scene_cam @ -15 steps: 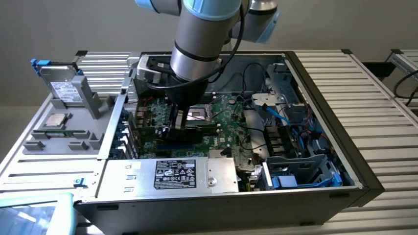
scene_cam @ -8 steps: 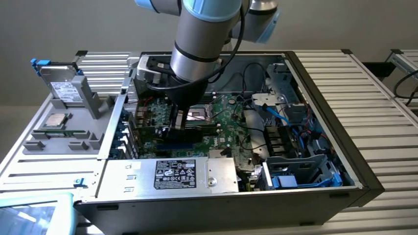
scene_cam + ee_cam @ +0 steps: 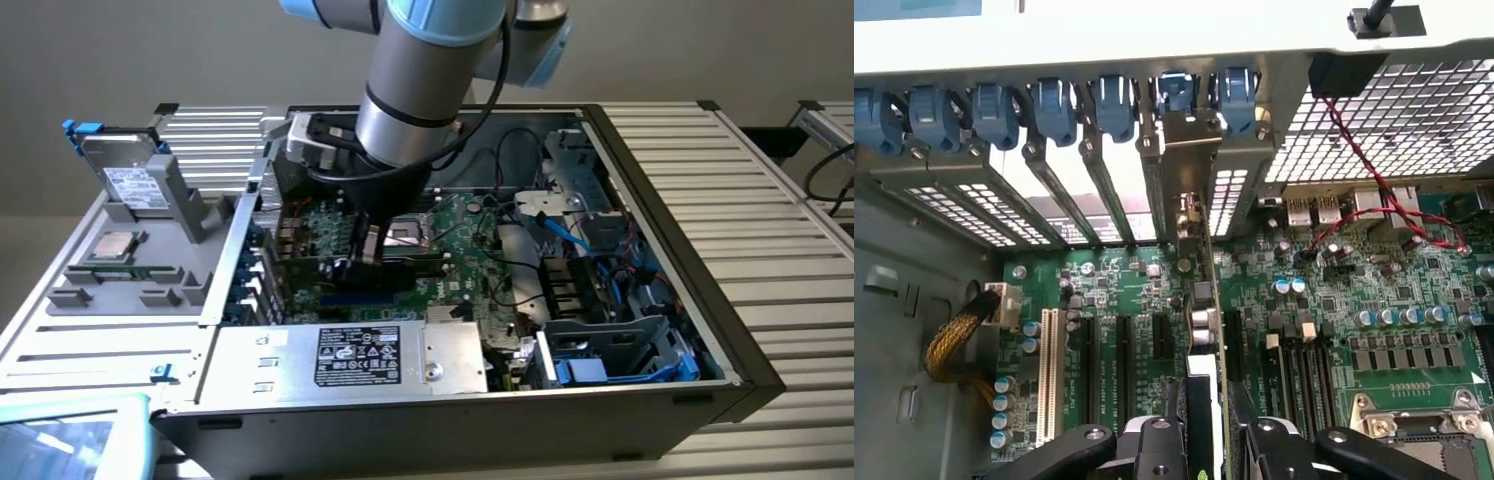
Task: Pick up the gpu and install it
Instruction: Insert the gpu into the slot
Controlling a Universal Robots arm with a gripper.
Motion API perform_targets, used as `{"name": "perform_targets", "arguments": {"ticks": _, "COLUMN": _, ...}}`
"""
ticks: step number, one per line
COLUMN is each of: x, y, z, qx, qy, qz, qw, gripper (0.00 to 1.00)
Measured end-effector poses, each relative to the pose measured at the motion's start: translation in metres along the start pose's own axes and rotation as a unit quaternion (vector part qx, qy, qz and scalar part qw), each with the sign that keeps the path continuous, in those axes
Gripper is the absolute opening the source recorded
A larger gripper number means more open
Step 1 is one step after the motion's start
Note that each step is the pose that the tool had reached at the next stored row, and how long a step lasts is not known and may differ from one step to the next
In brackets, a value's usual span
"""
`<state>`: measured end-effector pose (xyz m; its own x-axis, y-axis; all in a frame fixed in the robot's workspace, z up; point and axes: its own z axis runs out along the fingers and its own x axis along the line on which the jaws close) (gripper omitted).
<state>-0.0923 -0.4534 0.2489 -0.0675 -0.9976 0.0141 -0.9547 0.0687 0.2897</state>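
Observation:
The gpu stands on edge over the green motherboard, seen thin-side on. Its metal bracket sits in a rear slot opening of the case. My gripper is shut on the card's near end, one black finger on each side. How deep the card's edge sits in the black expansion slot is hidden. In the exterior view the gripper is down inside the open case and holds the dark card low over the motherboard, next to the processor socket.
Blue slot latches line the case's rear wall. A yellow braided cable lies beside the board. The power supply, a drive cage and loose cables crowd the case. A grey tray holds a processor and a drive.

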Motion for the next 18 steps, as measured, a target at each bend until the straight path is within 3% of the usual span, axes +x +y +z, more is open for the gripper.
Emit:
{"name": "perform_targets", "arguments": {"ticks": 4, "x": 0.0011, "y": -0.0039, "z": -0.0011, "qx": -0.0031, "qy": 0.0002, "qz": 0.000, "qw": 1.0000, "gripper": 0.27}}
{"name": "perform_targets", "arguments": {"ticks": 7, "x": 0.0019, "y": -0.0044, "z": -0.0002, "qx": -0.0038, "qy": -0.0002, "qz": 0.001, "qw": 1.0000, "gripper": 0.27}}
{"name": "perform_targets", "arguments": {"ticks": 18, "x": 0.0027, "y": -0.0016, "z": 0.0015, "qx": -0.0039, "qy": -0.0005, "qz": 0.002, "qw": 1.0000, "gripper": 0.27}}
